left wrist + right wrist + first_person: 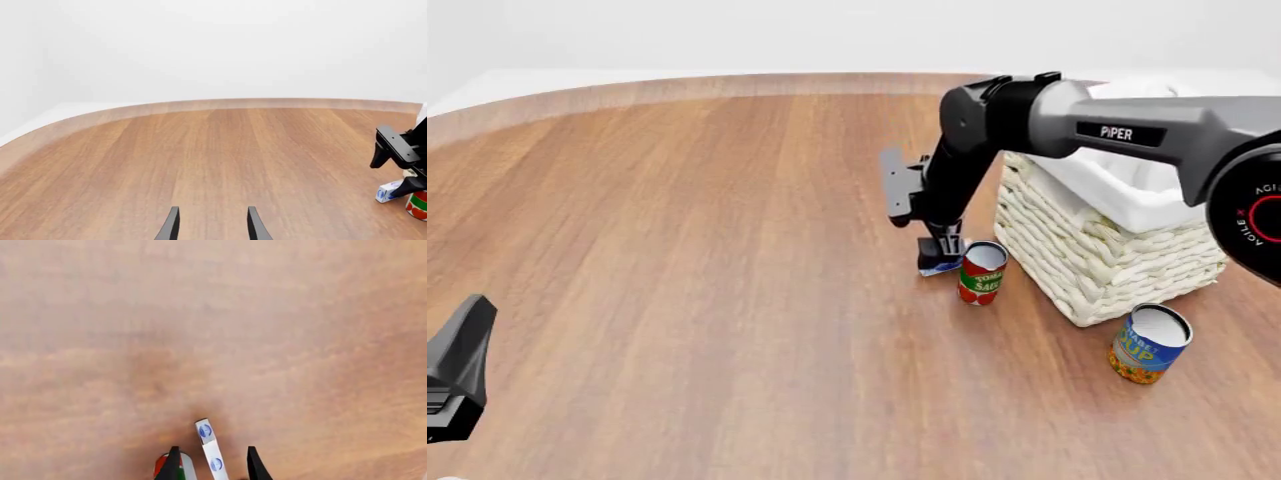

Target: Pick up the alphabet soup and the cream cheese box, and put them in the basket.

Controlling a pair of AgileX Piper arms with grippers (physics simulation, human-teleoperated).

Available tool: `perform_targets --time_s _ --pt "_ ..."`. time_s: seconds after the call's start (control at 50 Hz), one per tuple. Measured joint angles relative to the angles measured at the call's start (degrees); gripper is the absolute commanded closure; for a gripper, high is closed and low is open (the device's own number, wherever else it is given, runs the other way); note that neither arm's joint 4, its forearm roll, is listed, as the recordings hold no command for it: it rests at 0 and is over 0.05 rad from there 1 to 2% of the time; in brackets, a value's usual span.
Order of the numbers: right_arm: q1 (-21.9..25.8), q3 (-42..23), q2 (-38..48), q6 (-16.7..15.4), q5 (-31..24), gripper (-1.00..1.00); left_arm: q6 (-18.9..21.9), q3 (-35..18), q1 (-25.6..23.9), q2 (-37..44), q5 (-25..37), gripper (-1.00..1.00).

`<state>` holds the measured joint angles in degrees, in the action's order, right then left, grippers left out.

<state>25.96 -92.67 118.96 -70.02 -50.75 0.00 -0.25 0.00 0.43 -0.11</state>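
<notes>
The cream cheese box (937,264) lies on the table just left of the red can, small, blue and white. My right gripper (942,250) points down onto it. In the right wrist view the box (209,447) stands edge-on between the fingers (254,465) of the open right gripper (212,467), touching neither. The alphabet soup (1149,344), a blue and yellow can with a silver top, stands in front of the basket (1101,255). My left gripper (212,227) hangs open over bare wood at the near left (457,365), holding nothing.
A small red-and-green can (981,272) stands right beside the box, between it and the basket; it shows behind one right finger (164,466). The left wrist view catches the right gripper (399,165), the box (388,191) and that can (418,205).
</notes>
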Motion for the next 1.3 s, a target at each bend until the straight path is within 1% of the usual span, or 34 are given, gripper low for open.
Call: perform_targets --time_s 0.28,0.92,1.3 --pt "-0.06 -0.19 1.19 -0.10 0.19 -1.00 0.00 0.00 0.00 0.00 0.00 -1.00" --pt "-0.53 -0.11 2.78 -1.98 0.56 -1.00 0.00 0.00 0.00 0.00 0.00 -1.00" --pt "-1.40 -2.36 4.72 -3.35 -0.06 -1.00 0.00 0.00 0.00 0.00 0.00 -1.00"
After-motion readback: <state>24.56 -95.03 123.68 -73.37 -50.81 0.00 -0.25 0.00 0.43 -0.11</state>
